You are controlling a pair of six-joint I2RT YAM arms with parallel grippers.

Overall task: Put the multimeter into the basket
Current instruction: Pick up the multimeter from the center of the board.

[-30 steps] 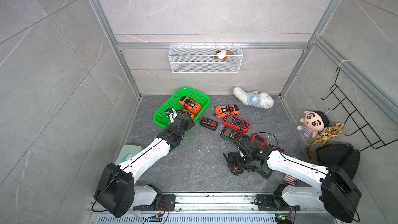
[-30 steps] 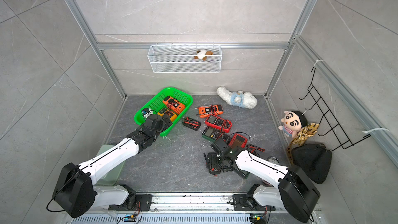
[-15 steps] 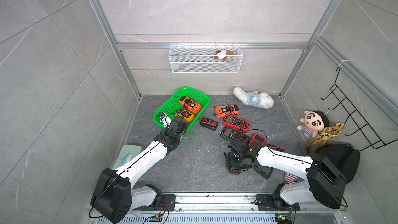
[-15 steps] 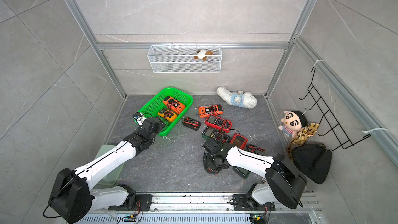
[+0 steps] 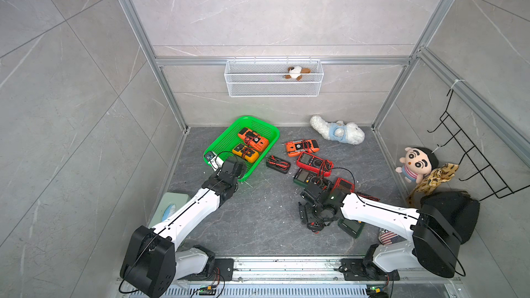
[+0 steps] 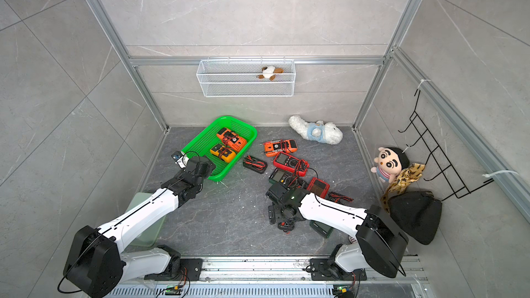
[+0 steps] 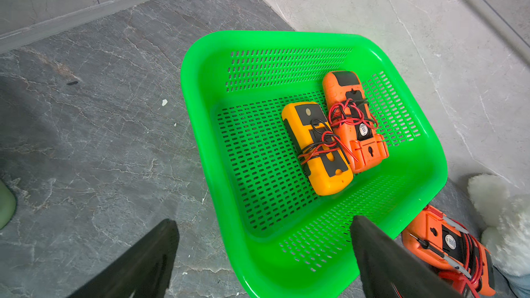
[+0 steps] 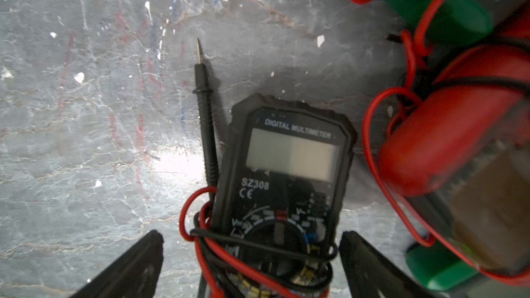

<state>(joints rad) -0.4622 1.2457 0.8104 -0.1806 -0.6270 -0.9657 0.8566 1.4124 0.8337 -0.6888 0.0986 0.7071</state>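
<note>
The green basket (image 5: 220,141) (image 6: 200,139) (image 7: 200,110) lies at the back left of the floor. Inside it, an orange multimeter (image 7: 352,121) and a yellow one (image 7: 317,150) rest side by side, leads wrapped round them. My left gripper (image 7: 262,220) (image 5: 229,164) hovers open over the basket's near corner, holding nothing. A black multimeter (image 8: 289,153) (image 5: 312,219) with red and black leads lies on the floor at the front right. My right gripper (image 8: 251,234) stands open, one finger on each side of its dial end, with gaps showing between them and the case.
More multimeters lie between the arms: orange (image 5: 301,147), red (image 5: 314,163), dark green (image 5: 305,176), another red (image 5: 344,186), a small black one (image 5: 277,163). A white plush (image 5: 337,133), a doll (image 5: 415,163), a black bag (image 5: 450,213) and a white wire basket (image 5: 274,81) line the edges.
My left arm has drawn back from over the basket towards its near corner, uncovering the yellow multimeter. My right gripper has stayed over the black multimeter.
</note>
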